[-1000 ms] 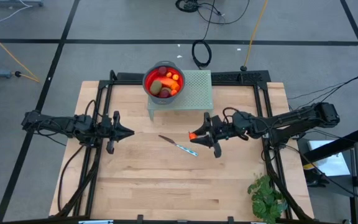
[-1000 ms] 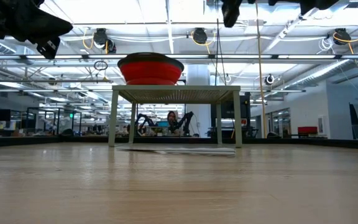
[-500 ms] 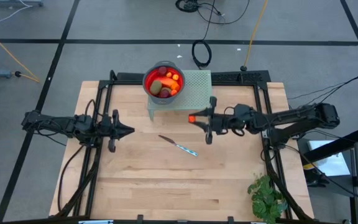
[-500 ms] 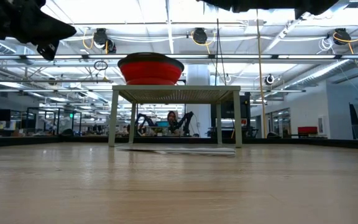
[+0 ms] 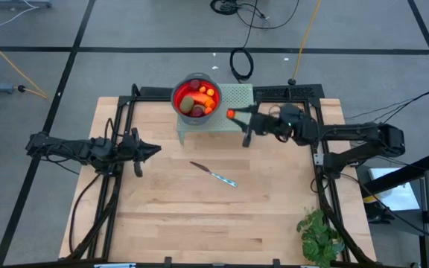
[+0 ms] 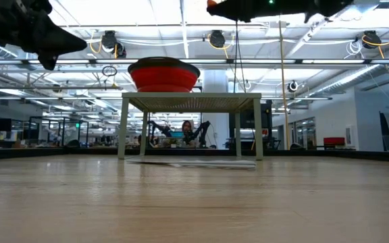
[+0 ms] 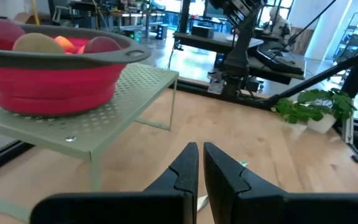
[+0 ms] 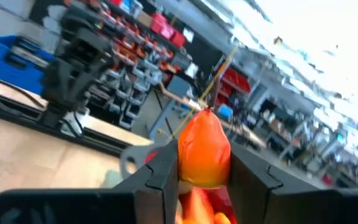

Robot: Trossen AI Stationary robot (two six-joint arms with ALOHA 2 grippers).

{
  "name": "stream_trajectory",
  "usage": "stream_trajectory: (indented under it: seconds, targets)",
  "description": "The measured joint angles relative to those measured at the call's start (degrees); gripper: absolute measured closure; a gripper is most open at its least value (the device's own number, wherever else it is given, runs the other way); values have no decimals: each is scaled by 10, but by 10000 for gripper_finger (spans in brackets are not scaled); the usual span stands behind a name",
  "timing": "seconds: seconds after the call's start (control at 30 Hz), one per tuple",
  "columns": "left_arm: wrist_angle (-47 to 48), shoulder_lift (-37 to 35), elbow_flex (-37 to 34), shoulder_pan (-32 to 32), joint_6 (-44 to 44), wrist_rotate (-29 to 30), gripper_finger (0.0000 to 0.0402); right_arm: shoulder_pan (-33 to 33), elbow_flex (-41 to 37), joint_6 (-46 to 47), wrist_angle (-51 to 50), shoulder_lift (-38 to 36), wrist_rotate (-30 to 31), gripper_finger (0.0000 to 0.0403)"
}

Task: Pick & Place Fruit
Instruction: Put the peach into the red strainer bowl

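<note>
A red bowl (image 5: 195,98) with a grey rim holds several toy fruit pieces and stands on a pale green perforated stand (image 5: 237,104) at the table's far middle. My right gripper (image 5: 233,115) is shut on a small orange fruit piece (image 8: 204,149) high above the stand's right part, just right of the bowl. It also shows at the top of the low view (image 6: 215,8). My left gripper (image 5: 155,149) is shut and empty, raised over the table's left part, pointing right, past the near side of the stand. My right gripper pinches the orange fruit piece between its two fingers, which lie on its two sides (image 8: 182,163). The fingers come level from the table's right, pointing left. The piece is lifted clear, high above the stand, its pointed end away from the wrist.
A thin silver knife (image 5: 214,175) lies on the wood near the table's middle. A green leafy plant (image 5: 319,234) stands at the near right corner. Dark frame rails run along both sides of the table. People and equipment show in the room beyond.
My right gripper has carried the orange piece up and toward the table's far edge and the bowl, from over the knife's right side to over the stand. It has stayed shut on the piece. My left gripper has turned a little in place.
</note>
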State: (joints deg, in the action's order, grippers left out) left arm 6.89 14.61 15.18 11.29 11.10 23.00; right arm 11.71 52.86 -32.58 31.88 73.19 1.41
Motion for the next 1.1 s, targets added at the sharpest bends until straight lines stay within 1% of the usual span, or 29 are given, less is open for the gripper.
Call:
stream_trajectory:
  seconds: [0.13, 0.2, 0.3, 0.47, 0.57, 0.67, 0.77, 0.83, 0.97, 1.1]
  targets:
    - [13, 0, 0, 0, 2, 1, 378, 26, 61, 32, -63, 22, -2, 302]
    - [14, 0, 0, 0, 3, 1, 378, 37, 96, 36, -104, 36, -14, 302]
    - [16, 0, 0, 0, 11, 1, 378, 46, 147, 43, -144, 65, -17, 302]
    - [16, 0, 0, 0, 17, 1, 378, 63, 220, 87, -165, 117, -21, 302]
    - [17, 0, 0, 0, 17, 1, 378, 76, 254, 107, -172, 152, -52, 302]
    - [21, 0, 0, 0, 20, 1, 378, 90, 281, 134, -176, 185, -76, 302]
    - [25, 0, 0, 0, 28, 1, 378, 102, 298, 155, -178, 212, -80, 302]
    - [25, 0, 0, 0, 29, 1, 378, 108, 308, 164, -176, 232, -94, 302]
    - [25, 0, 0, 0, 29, 1, 378, 115, 312, 189, -173, 260, -124, 302]
    - [25, 0, 0, 0, 29, 1, 378, 119, 312, 212, -178, 282, -138, 302]
